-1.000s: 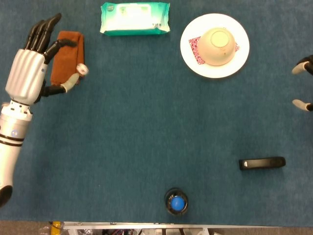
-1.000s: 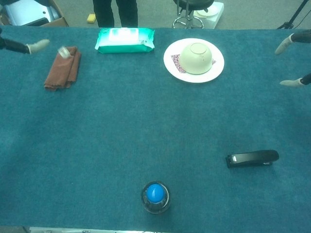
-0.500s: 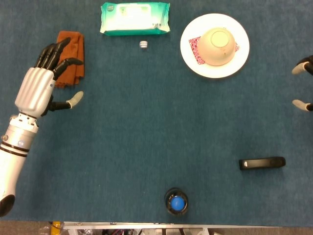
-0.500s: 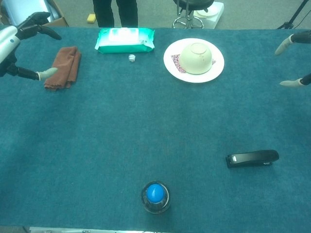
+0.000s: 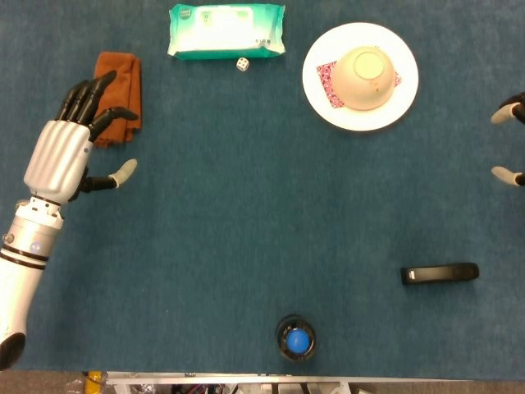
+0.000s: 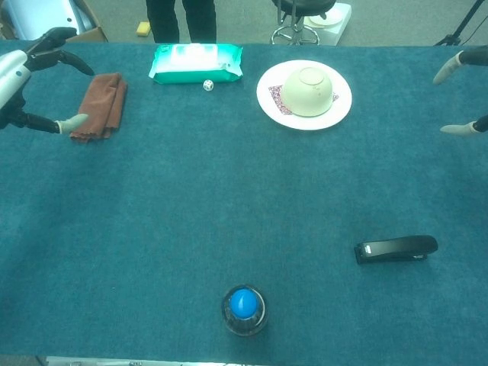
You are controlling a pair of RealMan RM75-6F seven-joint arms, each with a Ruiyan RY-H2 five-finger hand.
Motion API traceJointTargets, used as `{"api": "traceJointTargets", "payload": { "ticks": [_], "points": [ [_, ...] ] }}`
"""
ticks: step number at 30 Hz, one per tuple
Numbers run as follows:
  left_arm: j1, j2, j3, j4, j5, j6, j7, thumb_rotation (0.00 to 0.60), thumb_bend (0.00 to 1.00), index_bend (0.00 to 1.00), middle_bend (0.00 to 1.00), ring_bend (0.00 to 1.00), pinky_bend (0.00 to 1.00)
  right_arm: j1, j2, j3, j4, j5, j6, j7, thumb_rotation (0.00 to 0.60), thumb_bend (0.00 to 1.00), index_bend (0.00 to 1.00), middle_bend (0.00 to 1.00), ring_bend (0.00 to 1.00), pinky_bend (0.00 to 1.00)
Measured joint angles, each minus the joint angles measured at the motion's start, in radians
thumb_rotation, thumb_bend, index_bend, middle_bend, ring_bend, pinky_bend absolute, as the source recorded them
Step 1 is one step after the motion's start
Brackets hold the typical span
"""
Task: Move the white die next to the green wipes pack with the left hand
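Note:
The white die [image 5: 243, 64] [image 6: 207, 85] lies on the blue cloth just in front of the green wipes pack [image 5: 227, 31] [image 6: 197, 62], close to its near edge. My left hand [image 5: 72, 139] [image 6: 30, 84] hovers far to the left, beside the brown cloth, fingers spread and holding nothing. Of my right hand [image 5: 509, 144] [image 6: 461, 95] only two pale fingertips show at the right edge, spread apart with nothing between them.
A folded brown cloth [image 5: 117, 97] [image 6: 101, 105] lies under my left fingers. A white plate [image 5: 359, 111] with an upturned bowl [image 5: 365, 77] sits right of the pack. A black stapler [image 5: 439, 273] lies front right; a blue-capped jar [image 5: 295, 339] stands at the front edge.
The die left my left hand, crossed to the right and came to rest in front of the wipes pack. My left hand stayed open and drew back toward me.

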Motion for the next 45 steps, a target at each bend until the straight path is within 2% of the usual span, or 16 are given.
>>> {"api": "traceJointTargets", "payload": {
  "ticks": [4, 10, 25, 31, 38, 45],
  "points": [
    [0.005, 0.005, 0.0, 0.003, -0.006, -0.001, 0.023, 0.6, 0.26, 0.32, 0.0, 0.0, 0.0, -0.002, 0.006, 0.001, -0.012, -0.003, 0.009, -0.006, 0.6, 0.0, 0.38, 0.32, 0.21, 0.19],
    [0.023, 0.016, 0.0, 0.012, -0.04, -0.006, 0.122, 0.6, 0.26, 0.32, 0.0, 0.0, 0.0, -0.009, 0.027, 0.006, -0.043, 0.001, 0.022, -0.023, 0.6, 0.0, 0.38, 0.32, 0.21, 0.19],
    [0.139, 0.13, 0.004, -0.036, -0.171, 0.03, 0.279, 0.6, 0.26, 0.33, 0.0, 0.0, 0.0, -0.026, 0.026, -0.008, -0.038, -0.008, 0.03, -0.01, 0.6, 0.0, 0.38, 0.32, 0.21, 0.19],
    [0.204, 0.188, -0.005, -0.09, -0.218, 0.084, 0.302, 0.6, 0.26, 0.33, 0.0, 0.0, 0.0, -0.032, 0.025, -0.012, -0.041, -0.01, 0.035, -0.015, 0.6, 0.0, 0.38, 0.32, 0.21, 0.19],
    [0.267, 0.211, -0.007, -0.122, -0.254, 0.127, 0.306, 0.6, 0.26, 0.33, 0.0, 0.0, 0.0, -0.037, 0.027, -0.02, -0.045, -0.017, 0.035, -0.02, 0.6, 0.0, 0.38, 0.32, 0.21, 0.19],
    [0.293, 0.215, -0.006, -0.117, -0.252, 0.133, 0.283, 0.6, 0.26, 0.34, 0.0, 0.0, 0.0, -0.055, 0.054, -0.045, -0.095, -0.044, 0.06, -0.124, 0.6, 0.0, 0.38, 0.32, 0.21, 0.19]
  ]
}}
